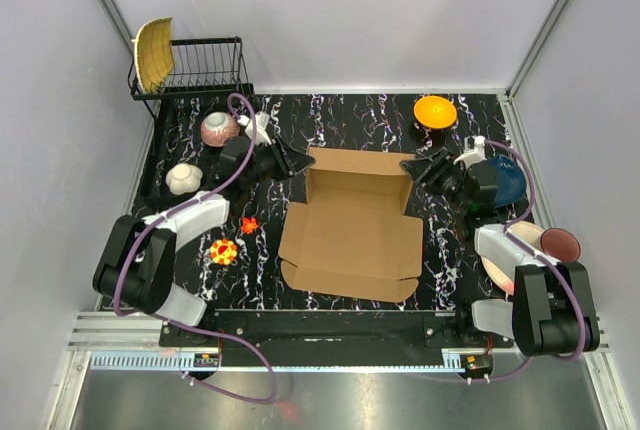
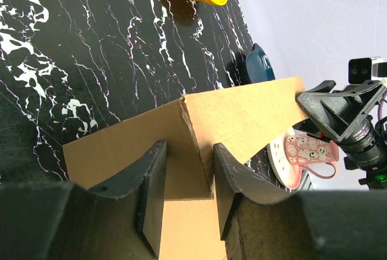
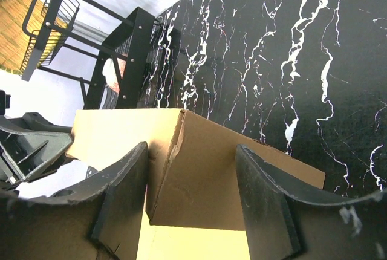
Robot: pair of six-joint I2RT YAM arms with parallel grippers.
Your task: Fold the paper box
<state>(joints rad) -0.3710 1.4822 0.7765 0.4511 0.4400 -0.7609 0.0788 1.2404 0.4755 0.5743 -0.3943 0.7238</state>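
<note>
Left gripper (image 2: 190,151) sits astride the box's (image 1: 350,240) far-left corner, jaws part-open, and I can't tell if they're pinching it. The box lies mid-table between the arms with its far wall (image 1: 360,175) standing upright, so that's one fold made. The base and near flap (image 1: 350,285) lie flat, which leaves most of the folding to do. Over to the right gripper (image 3: 192,151): jaws part-open around the far-right corner, closed onto the cardboard.

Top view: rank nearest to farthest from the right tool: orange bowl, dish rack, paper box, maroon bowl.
1. paper box, at the right tool
2. orange bowl, back
3. maroon bowl, right edge
4. dish rack, back left
</note>
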